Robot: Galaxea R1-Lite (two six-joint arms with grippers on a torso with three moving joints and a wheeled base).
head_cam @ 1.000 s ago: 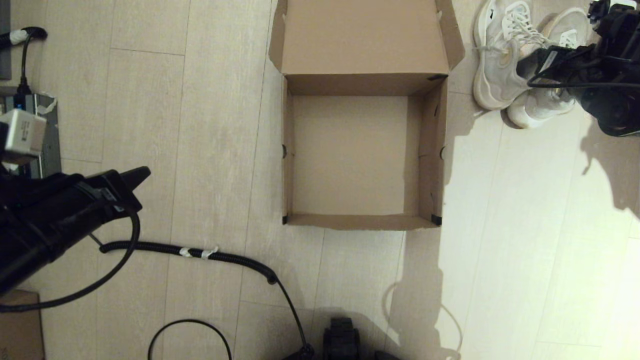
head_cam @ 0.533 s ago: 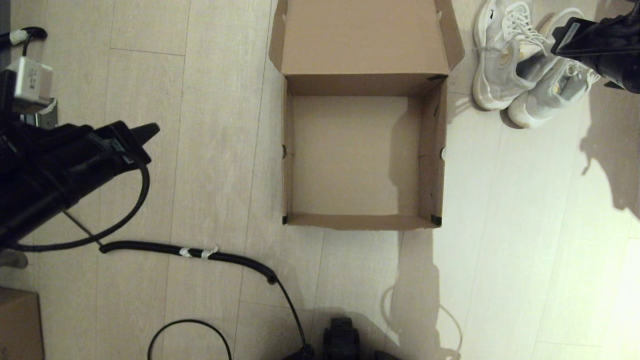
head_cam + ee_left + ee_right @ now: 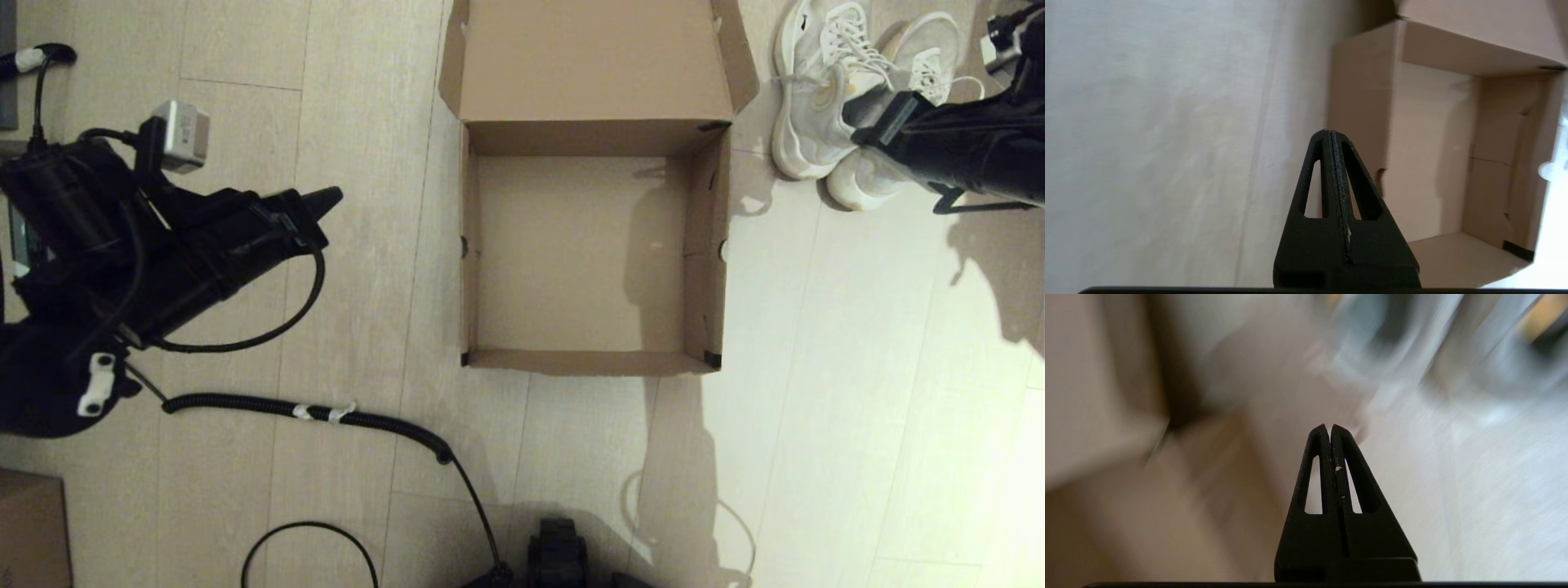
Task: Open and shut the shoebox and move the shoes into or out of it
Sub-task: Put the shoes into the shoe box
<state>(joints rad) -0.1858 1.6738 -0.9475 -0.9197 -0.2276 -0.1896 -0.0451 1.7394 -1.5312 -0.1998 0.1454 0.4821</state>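
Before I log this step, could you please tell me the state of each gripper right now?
Left gripper: closed, empty, beside the open shoebox.
Right gripper: closed, holding nothing, near the shoes.

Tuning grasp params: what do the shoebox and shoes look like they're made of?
Shoebox: plain brown cardboard, matte, with folded flaps and raw cut edges. Shoes: white uppers, probably mesh or synthetic fabric, woven laces, cream soles that look like rubber or foam; too small to confirm.

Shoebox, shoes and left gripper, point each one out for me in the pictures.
shoebox (image 3: 571, 253), head view: on the bare inside bottom of the open box.
shoes (image 3: 812, 106), head view: on the side of the sneaker nearer the box.
left gripper (image 3: 1332, 136), left wrist view: at the tip of the shut fingers.
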